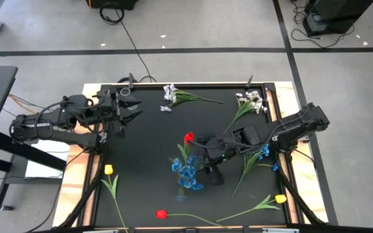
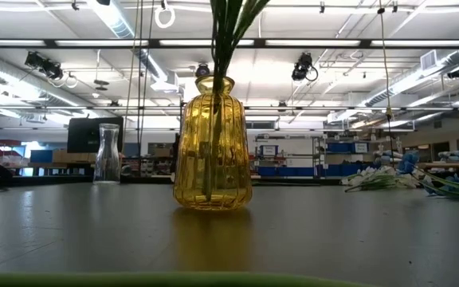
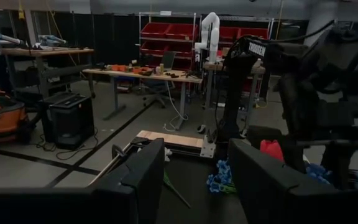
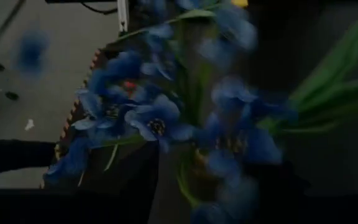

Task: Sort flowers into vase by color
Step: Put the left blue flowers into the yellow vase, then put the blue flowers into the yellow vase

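Your right gripper (image 1: 207,169) hangs over the yellow vase (image 2: 213,143) mid-table, right by the blue flowers (image 1: 188,172) and a red tulip (image 1: 188,137) in it; whether its fingers are spread I cannot tell. Lift straight up so no blossom snags. Your left gripper (image 1: 129,114), fingers apart and empty, waits at the table's far left. White flowers (image 1: 169,94), yellow tulips (image 1: 108,169) and another red tulip lie loose on the black table (image 1: 147,155). A workshop with shelving sits beyond.

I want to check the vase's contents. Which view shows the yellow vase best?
The low view: the yellow vase stands whole and centred, green stems inside. From above, blossoms hide it. The right wrist view shows only blue blossoms; the left wrist view, none of it clearly.
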Controlling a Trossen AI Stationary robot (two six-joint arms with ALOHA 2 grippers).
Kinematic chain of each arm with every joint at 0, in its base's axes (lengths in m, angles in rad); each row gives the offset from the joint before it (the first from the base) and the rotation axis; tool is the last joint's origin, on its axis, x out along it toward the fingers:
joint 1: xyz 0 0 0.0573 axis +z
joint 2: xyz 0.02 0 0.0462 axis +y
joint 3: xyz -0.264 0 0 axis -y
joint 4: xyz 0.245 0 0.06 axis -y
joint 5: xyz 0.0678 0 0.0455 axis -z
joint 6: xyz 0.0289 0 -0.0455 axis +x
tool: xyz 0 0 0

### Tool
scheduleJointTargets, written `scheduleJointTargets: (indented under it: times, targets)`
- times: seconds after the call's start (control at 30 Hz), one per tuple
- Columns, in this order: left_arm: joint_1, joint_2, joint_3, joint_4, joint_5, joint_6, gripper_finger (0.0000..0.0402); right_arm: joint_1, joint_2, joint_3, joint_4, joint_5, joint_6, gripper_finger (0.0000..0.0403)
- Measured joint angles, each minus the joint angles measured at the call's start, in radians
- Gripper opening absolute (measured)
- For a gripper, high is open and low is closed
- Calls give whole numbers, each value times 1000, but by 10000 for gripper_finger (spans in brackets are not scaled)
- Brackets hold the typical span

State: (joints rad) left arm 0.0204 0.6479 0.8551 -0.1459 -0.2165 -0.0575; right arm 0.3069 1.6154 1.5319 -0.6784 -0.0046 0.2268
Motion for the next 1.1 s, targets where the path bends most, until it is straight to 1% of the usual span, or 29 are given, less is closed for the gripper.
scheduleJointTargets:
  times: [0.17, 0.27, 0.33, 0.5, 0.63, 0.77, 0.93, 1.0, 1.1]
  targets:
    - [0, 0, 0, 0, 0, 0, 183, 0, 0, 49, -144, 15, 45, 225]
    - [0, 0, 0, 0, 0, 0, 183, -5, 0, 100, -255, 33, 178, 225]
    - [0, 0, 0, 0, 0, 0, 183, -11, 0, 137, -321, 22, 257, 224]
    - [0, 0, 0, 0, 0, 0, 183, -13, -14, 191, -466, 33, 318, 219]
    - [0, 0, 0, 0, 0, 0, 183, -18, -29, 184, -546, 30, 328, 215]
    - [0, 0, 0, 0, 0, 0, 183, -19, -32, 183, -641, 45, 395, 215]
    - [0, 0, 0, 0, 0, 0, 183, -11, -34, 173, -786, 129, 574, 215]
    - [0, 0, 0, 0, 0, 0, 183, -3, -44, 145, -793, 130, 650, 215]
    - [0, 0, 0, 0, 0, 0, 183, 19, -71, 77, -764, 93, 759, 215]
